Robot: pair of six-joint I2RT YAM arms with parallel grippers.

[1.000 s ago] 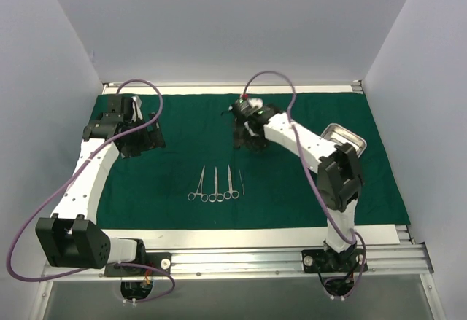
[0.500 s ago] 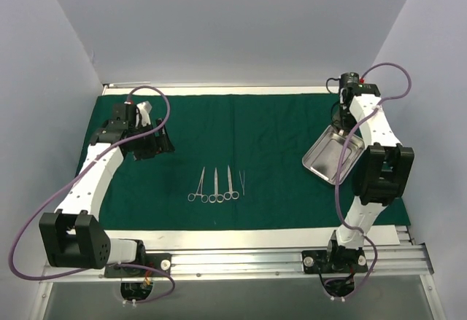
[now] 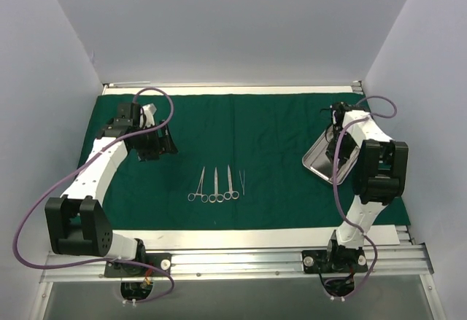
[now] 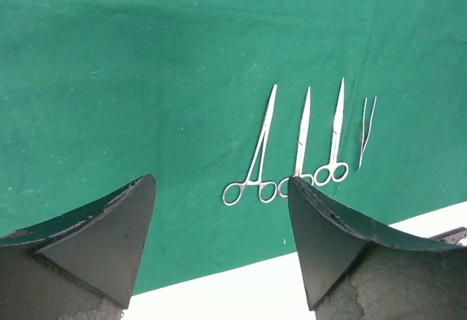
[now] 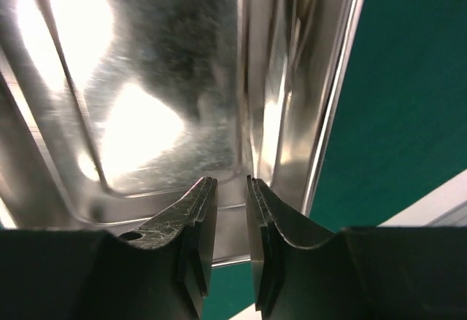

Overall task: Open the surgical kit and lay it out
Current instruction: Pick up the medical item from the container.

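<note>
Four instruments (image 3: 216, 184) lie lined up on the drape (image 3: 270, 119) for easy reach, the right tool (image 5: 229, 180) nearly closed, empty over the tilted steel tray (image 3: 327, 157) at the right end, likely to reach for something inside it, the left tool (image 4: 220, 180) agape and empty.

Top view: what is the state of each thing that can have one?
Green cloth, spread out flat.
Steel tray, tilted, resting on the cloth.
Three scissor-like tools, closed, lying side by side.
Left hand, open, empty.
Right hand, slightly open over the tray, empty.
</note>
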